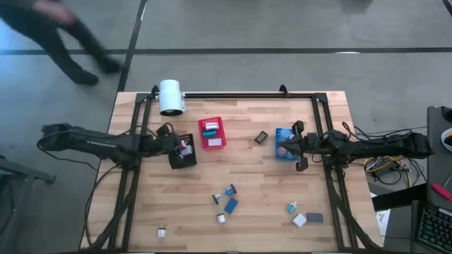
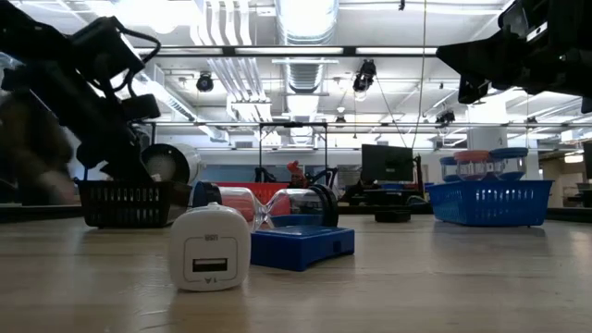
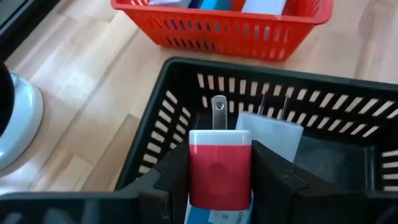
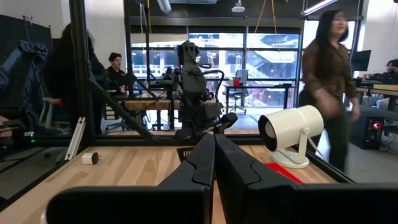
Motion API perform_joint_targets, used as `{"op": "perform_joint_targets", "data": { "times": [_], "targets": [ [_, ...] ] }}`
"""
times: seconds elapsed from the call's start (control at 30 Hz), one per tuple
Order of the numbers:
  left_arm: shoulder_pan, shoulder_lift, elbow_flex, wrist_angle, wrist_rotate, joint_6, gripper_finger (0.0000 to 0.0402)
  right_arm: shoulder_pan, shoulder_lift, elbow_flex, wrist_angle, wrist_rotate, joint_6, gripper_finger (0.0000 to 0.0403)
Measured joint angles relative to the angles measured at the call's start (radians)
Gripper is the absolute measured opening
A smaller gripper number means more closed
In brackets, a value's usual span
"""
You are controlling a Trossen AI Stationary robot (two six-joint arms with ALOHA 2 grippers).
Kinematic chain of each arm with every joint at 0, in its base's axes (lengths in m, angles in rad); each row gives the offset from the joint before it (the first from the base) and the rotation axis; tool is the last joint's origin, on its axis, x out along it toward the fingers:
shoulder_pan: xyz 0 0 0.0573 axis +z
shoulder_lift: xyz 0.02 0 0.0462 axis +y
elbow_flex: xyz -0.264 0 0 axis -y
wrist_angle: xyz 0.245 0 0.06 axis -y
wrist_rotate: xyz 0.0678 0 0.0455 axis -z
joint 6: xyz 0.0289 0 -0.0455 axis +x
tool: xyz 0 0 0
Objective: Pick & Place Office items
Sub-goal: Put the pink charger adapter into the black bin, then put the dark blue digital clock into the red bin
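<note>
Three slotted plastic baskets sit on the wooden counter [image 1: 247,176]: one black [image 3: 348,118], one red [image 1: 212,133], one blue [image 1: 284,144]. The left pincer [image 3: 219,168] pinches a small red-and-white plug block [image 3: 219,171] over the black one. It looks light, hard and smooth; hold its flat sides. About ten tiny pieces lie loose. The right pincer [image 4: 214,163] is pressed together, empty, above the blue basket.
</note>
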Motion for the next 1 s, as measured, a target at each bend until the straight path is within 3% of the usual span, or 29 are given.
{"op": "perform_joint_targets", "data": {
  "times": [0.27, 0.5, 0.63, 0.73, 0.83, 1.0],
  "targets": [
    [0.002, 0.034, 0.001, 0.013, 0.005, 0.007, 0.0137, 0.000, 0.000, 0.000, 0.000, 0.000, 0.000, 0.0008],
    [0.002, 0.025, 0.028, 0.010, 0.010, 0.036, 0.0266, 0.000, 0.000, 0.000, -0.001, 0.000, 0.000, 0.0008],
    [0.002, 0.007, 0.067, -0.010, 0.018, 0.062, 0.0301, 0.000, 0.000, 0.000, -0.002, 0.000, 0.000, 0.0008],
    [0.000, -0.021, 0.107, -0.027, 0.036, 0.085, 0.0304, 0.000, 0.000, 0.000, -0.002, -0.001, 0.000, 0.0008],
    [0.000, -0.073, 0.134, 0.001, 0.132, 0.130, 0.0295, 0.000, 0.000, 0.000, -0.003, -0.001, 0.000, 0.0008],
    [-0.001, -0.198, 0.131, 0.122, 0.304, 0.200, 0.0235, 0.000, 0.000, 0.000, -0.006, -0.001, 0.000, 0.0008]
  ]
}}
